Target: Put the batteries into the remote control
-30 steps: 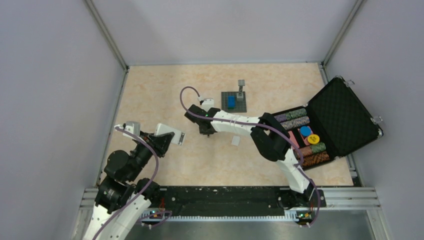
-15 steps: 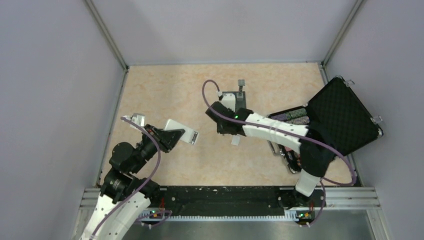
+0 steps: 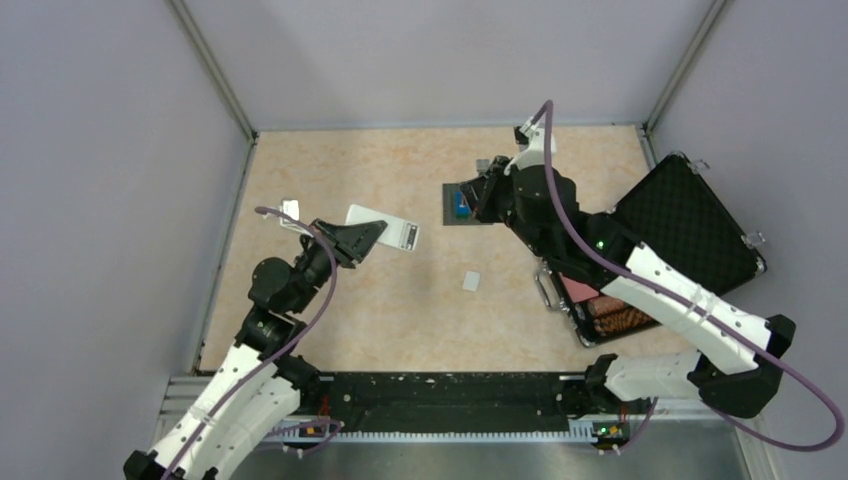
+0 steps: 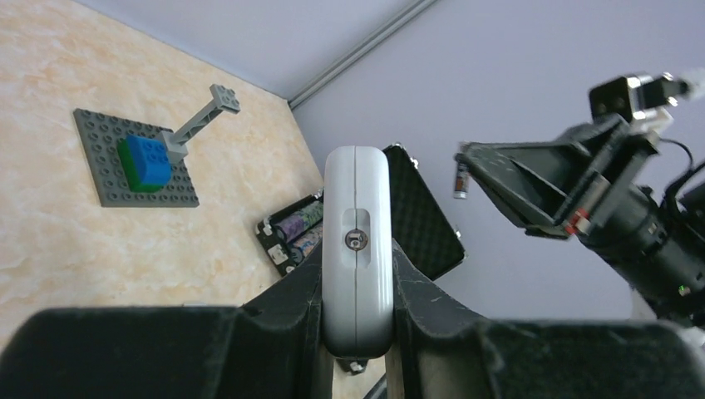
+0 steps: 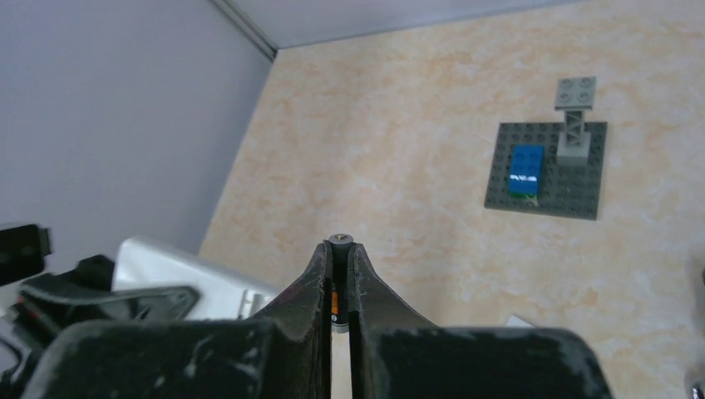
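Observation:
My left gripper (image 3: pixel 368 236) is shut on the white remote control (image 3: pixel 388 231) and holds it in the air over the table's left half. In the left wrist view the remote (image 4: pixel 357 224) stands end-on between the jaws of the left gripper (image 4: pixel 356 268). My right gripper (image 3: pixel 470 193) is raised near the grey plate and is shut on one small dark battery (image 5: pixel 339 243), which pokes out at the tips of the right gripper (image 5: pixel 339 256). The battery also shows in the left wrist view (image 4: pixel 460 179). The remote lies left of the right gripper in the right wrist view (image 5: pixel 179 268). The other battery is out of view.
A grey studded plate (image 5: pixel 574 187) with a blue block (image 5: pixel 525 169) lies at the back middle. An open black case (image 3: pixel 690 225) with poker chips (image 3: pixel 615 318) stands at the right. A small white flat piece (image 3: pixel 471 281) lies on the table.
My right arm has lifted from the table's middle and swung back and right toward the grey plate. My left arm has raised the remote and carried it right and further back.

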Tool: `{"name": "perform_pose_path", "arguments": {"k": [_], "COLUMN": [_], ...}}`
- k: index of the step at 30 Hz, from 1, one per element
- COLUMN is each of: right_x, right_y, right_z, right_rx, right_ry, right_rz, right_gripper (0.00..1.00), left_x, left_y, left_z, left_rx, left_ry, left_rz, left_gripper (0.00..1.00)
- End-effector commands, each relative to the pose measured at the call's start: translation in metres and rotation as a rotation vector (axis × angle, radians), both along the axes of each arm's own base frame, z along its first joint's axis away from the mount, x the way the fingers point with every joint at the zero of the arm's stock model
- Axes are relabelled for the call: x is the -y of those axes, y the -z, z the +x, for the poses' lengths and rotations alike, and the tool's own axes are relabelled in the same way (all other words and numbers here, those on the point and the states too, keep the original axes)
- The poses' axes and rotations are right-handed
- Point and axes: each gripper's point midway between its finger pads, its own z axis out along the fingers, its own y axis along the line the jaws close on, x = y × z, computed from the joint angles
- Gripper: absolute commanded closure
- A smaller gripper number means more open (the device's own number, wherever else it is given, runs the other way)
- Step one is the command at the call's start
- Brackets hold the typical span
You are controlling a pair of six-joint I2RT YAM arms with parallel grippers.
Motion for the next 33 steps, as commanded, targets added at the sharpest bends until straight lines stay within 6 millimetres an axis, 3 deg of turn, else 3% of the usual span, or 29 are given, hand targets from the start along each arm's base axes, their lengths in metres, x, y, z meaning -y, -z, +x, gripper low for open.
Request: {"name": "perform_pose_path", "arguments": {"k": [1,7,13,20,23,33], "right_x": [-0.012,-0.032,-0.057,-0.096,-0.101,-0.113], "right_y": [-0.063,-0.09,-0.081,-0.083,-0.076,-0.08], "right_z": [-0.009,-0.023,-0.028,-0.045,-0.042,-0.044], "right_rx": [0.161,0.211,0.174,0.171,0.155,0.149], "right_ry": [-0.122,-0.254,-0.336,-0.381,-0.364,-0.334], "right_rz": [0.117,0.206,0.253,0.242,0.23,0.219], "right_gripper": [1.0,1.0,1.0,1.0,1.0,1.0], "left_x": [0.0,-0.007,-0.014,-0.026,-0.028,-0.025], "left_y": [-0.051,-0.045,-0.054,-0.061,-0.059,-0.055], "left_z": [0.009,0.024,0.018,0.01,0.01,0.006], "left_rx": [0.035,-0.081,-0.091,-0.096,-0.126,-0.169], "left_ry": [-0.005,-0.034,-0.026,-0.052,-0.054,-0.028], "left_rz": [-0.206,-0.412,-0.507,-0.556,-0.587,-0.585], "left_gripper": [1.0,1.0,1.0,1.0,1.0,1.0]}}
